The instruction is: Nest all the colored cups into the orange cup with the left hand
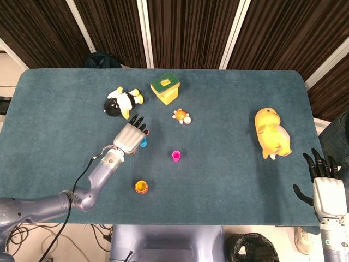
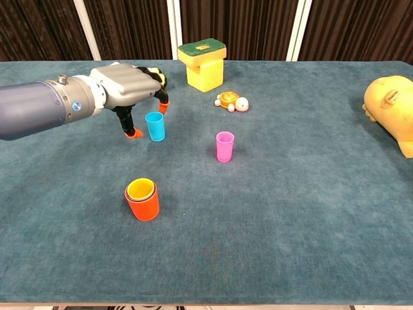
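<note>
The orange cup [image 2: 142, 201] [image 1: 141, 187] stands near the table's front with a yellow cup nested inside. A blue cup [image 2: 155, 126] [image 1: 143, 142] stands upright left of centre. A pink cup [image 2: 224, 146] [image 1: 176, 156] stands alone to its right. My left hand [image 2: 126, 89] [image 1: 131, 136] hovers just over and left of the blue cup, fingers spread and curved down around it, holding nothing. My right hand [image 1: 325, 184] rests open off the table's right front corner, seen only in the head view.
A penguin plush [image 1: 121, 102] lies behind my left hand. A yellow block with a green top [image 2: 204, 63] and a small turtle toy [image 2: 231, 101] sit at the back centre. A large yellow plush [image 1: 271, 134] lies at the right.
</note>
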Controlling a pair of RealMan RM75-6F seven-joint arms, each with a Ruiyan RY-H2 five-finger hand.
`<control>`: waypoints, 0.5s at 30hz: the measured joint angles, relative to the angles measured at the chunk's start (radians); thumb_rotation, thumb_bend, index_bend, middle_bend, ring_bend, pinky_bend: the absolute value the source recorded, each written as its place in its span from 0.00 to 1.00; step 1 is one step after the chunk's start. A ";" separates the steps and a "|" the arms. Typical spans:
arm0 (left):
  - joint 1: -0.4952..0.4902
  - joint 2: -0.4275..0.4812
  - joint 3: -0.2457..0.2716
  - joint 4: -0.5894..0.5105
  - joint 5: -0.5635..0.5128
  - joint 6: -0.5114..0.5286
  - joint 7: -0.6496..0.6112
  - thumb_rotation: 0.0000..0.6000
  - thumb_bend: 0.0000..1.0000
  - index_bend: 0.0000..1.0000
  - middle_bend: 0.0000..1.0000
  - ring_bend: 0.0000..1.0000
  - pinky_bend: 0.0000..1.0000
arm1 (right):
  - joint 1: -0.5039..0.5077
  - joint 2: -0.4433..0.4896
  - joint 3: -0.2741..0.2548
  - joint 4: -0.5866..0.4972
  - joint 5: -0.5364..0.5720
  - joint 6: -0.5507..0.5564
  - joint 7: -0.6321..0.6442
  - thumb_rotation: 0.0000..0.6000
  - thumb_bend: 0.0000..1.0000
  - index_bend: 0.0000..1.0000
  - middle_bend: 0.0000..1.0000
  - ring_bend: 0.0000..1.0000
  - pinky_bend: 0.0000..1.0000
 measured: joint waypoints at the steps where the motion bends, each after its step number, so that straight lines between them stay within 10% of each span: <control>1: 0.000 -0.003 0.000 0.003 0.003 0.001 -0.003 1.00 0.21 0.37 0.22 0.01 0.01 | 0.000 0.000 0.000 0.000 0.000 0.000 0.000 1.00 0.31 0.12 0.04 0.15 0.00; 15: 0.001 -0.029 0.001 0.037 0.034 0.000 -0.031 1.00 0.25 0.44 0.25 0.02 0.01 | -0.002 0.001 0.002 -0.002 0.005 -0.001 0.004 1.00 0.31 0.12 0.04 0.15 0.00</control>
